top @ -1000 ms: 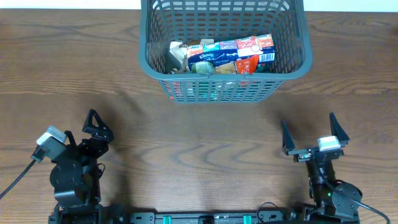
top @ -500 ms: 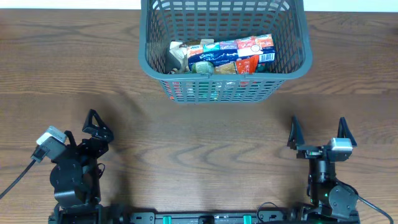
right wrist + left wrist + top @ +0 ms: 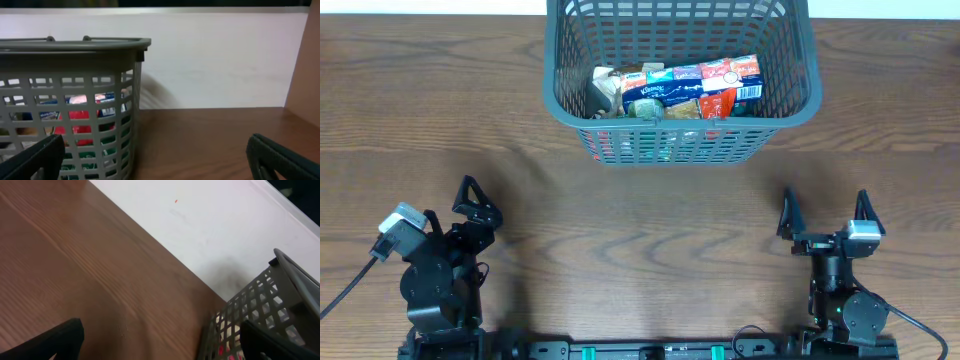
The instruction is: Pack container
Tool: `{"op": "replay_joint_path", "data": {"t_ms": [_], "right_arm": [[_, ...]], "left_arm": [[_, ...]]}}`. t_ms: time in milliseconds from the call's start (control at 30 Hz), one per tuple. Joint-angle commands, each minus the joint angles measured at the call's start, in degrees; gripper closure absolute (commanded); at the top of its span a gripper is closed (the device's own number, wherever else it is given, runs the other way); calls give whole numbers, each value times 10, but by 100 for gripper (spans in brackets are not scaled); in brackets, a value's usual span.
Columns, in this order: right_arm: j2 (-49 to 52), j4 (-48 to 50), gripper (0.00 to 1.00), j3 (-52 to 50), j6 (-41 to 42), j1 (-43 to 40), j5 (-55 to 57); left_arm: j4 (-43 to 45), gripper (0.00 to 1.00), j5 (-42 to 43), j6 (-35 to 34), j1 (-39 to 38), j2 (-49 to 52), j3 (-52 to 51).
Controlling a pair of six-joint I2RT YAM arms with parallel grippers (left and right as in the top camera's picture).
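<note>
The container (image 3: 670, 146), a large grey-blue lattice basket, stands at the far middle of the table. Several grocery packets (image 3: 678, 86) lie packed along its floor. My left gripper (image 3: 478, 203) rests near the front left, open and empty. My right gripper (image 3: 824, 200) rests near the front right, also open and empty, its fingers pointing toward the far edge. The left wrist view catches the container's corner (image 3: 260, 295) ahead of the wide jaws of the left gripper (image 3: 162, 345). In the right wrist view the container (image 3: 75, 50) fills the left, beyond the spread right gripper (image 3: 157, 162).
Bare wooden tabletop (image 3: 640, 230) lies between both grippers and the container. A white surface (image 3: 215, 60) runs behind the table's far edge. Cables trail from both arms at the front.
My right gripper has turned from a slight tilt to facing straight ahead, shifting a little to the right. The left arm and the container have not moved.
</note>
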Motion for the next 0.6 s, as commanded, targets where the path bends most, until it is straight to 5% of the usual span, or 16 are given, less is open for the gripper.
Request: {"op": "replay_joint_path", "data": {"t_ms": [0, 567], "right_arm": [[-4, -9, 1, -1, 9, 4, 5], [-4, -118, 1, -1, 9, 4, 6]], "left_arm": [[2, 1, 2, -5, 0, -5, -2], [2, 1, 2, -5, 0, -5, -2]]}}
